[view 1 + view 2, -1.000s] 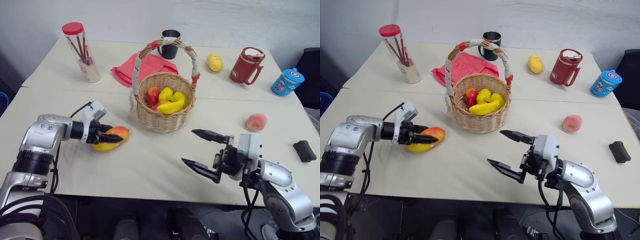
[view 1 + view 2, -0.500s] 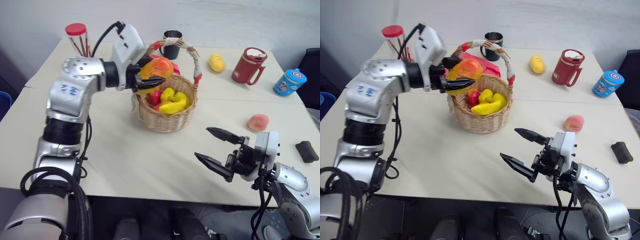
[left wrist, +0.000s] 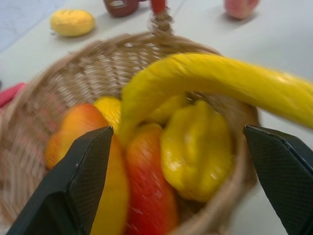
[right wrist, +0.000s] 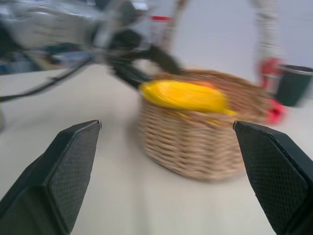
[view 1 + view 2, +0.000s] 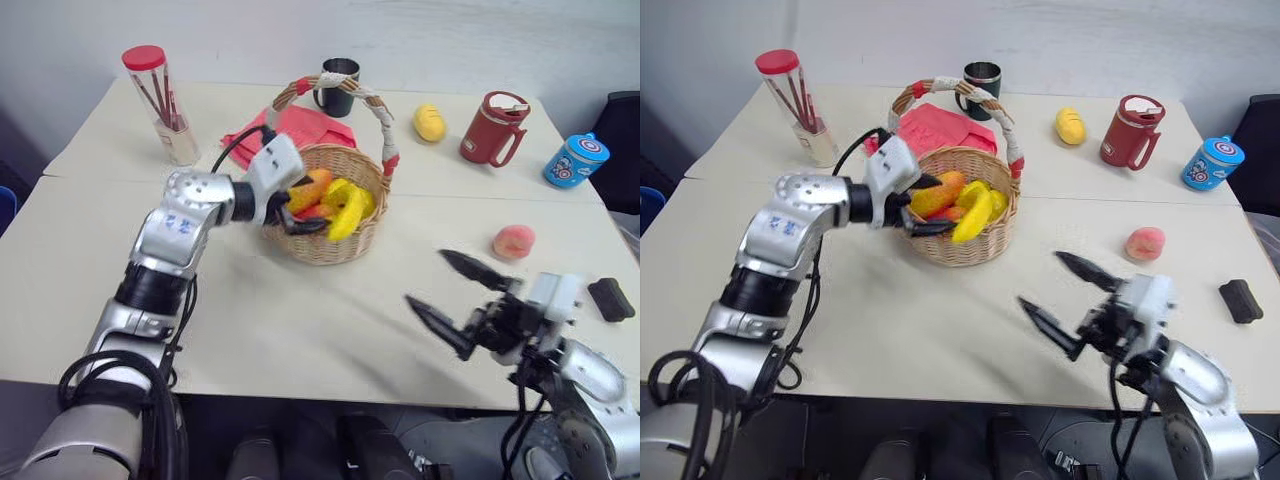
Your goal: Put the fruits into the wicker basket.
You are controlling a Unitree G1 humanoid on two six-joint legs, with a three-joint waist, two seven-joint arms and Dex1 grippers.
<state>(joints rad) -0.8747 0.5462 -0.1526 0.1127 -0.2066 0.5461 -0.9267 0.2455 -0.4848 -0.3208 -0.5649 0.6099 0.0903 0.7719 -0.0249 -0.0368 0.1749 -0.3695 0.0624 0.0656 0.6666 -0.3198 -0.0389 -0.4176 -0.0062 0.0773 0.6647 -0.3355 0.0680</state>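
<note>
Your left gripper (image 5: 300, 210) is spread at the wicker basket (image 5: 330, 240) rim; the mango (image 5: 308, 190) lies inside, slanting up toward the handle. Right gripper (image 5: 455, 295) spread.

A pale desk (image 5: 300, 330) is seen, carrying the wicker basket (image 5: 330, 235). Behind the basket lie a red cloth (image 5: 300, 128) and dark mug (image 5: 338, 88); right of it, a peach (image 5: 514, 242), a yellow fruit (image 5: 429, 123) and a red lidded mug (image 5: 492, 129).
</note>
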